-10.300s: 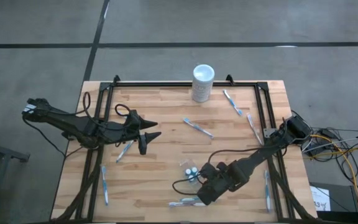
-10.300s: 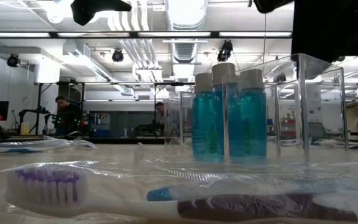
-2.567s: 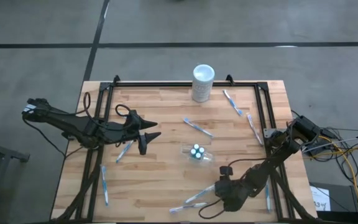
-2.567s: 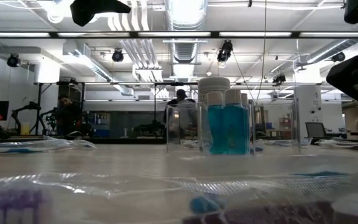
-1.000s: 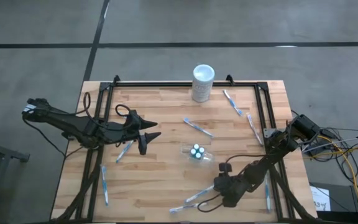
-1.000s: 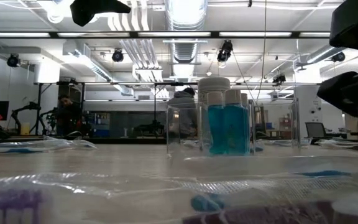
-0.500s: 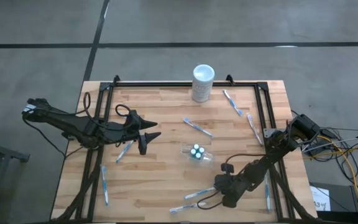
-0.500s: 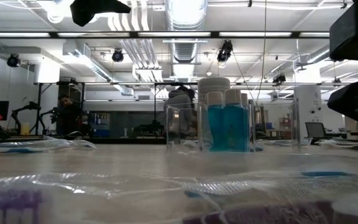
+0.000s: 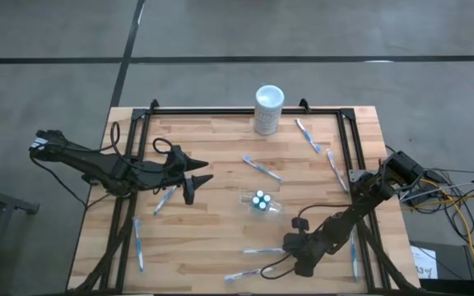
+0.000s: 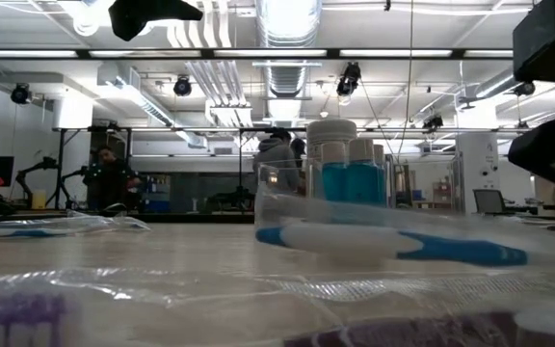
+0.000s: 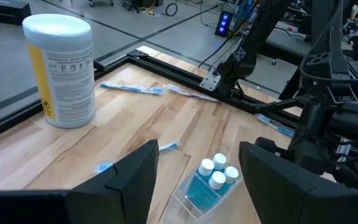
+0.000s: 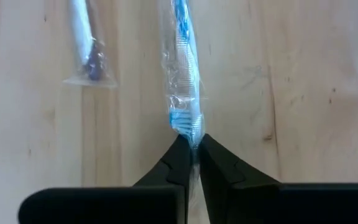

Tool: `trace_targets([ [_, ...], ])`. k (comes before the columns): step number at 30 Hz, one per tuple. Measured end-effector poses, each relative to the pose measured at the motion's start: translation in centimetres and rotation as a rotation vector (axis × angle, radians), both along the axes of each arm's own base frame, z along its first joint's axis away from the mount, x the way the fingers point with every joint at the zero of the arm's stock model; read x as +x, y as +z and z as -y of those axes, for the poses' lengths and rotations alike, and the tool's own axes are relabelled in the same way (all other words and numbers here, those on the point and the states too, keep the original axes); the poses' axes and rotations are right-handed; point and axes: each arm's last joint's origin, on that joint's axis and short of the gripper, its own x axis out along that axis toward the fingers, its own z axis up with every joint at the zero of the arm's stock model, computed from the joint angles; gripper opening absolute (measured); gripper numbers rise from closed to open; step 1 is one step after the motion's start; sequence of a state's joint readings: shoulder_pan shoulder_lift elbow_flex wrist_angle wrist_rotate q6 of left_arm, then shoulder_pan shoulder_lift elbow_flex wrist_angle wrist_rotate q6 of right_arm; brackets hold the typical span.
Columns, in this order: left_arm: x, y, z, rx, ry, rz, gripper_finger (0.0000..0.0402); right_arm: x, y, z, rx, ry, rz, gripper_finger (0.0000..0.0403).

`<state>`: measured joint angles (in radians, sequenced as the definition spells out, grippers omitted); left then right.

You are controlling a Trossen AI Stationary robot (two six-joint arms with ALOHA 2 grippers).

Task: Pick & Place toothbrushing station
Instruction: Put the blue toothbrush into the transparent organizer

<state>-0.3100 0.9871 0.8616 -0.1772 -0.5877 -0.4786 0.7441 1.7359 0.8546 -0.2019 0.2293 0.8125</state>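
The wrapped toothbrush (image 12: 184, 93) lies near the clear cup (image 9: 259, 202), toward the counter's front edge. Right gripper (image 12: 191, 151) jaws pinch its end; light, crinkly, probably slippery. Left gripper (image 11: 194, 168) jaws gape.

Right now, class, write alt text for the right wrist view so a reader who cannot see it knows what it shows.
The right hand is shut on the end of a wrapped blue-and-white toothbrush that stretches away over the wooden table. A second wrapped toothbrush lies beside it, apart, untouched.
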Motion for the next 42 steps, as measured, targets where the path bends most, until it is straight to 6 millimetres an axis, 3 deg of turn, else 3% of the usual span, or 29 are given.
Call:
trace_targets([
  [8, 0.0, 0.0, 0.0, 0.0, 0.0, 0.0, 0.023, -0.5, 2.5, 0.2, 0.049, -0.016, 0.041, 0.0014],
  [15, 0.0, -0.1, 0.0, 0.001, 0.0, -0.006, 0.023, -2.1, 5.5, 1.8, 0.095, -0.142, 0.003, 0.0014],
  [22, 0.0, 0.0, 0.0, 0.001, 0.0, -0.005, 0.023, -3.6, 7.9, 3.1, 0.106, -0.155, -0.001, 0.0013],
  [42, 0.0, 0.0, 0.0, 0.001, 0.0, -0.004, 0.023, -2.6, 18.1, 2.4, -0.246, -0.209, -0.305, 0.0013],
])
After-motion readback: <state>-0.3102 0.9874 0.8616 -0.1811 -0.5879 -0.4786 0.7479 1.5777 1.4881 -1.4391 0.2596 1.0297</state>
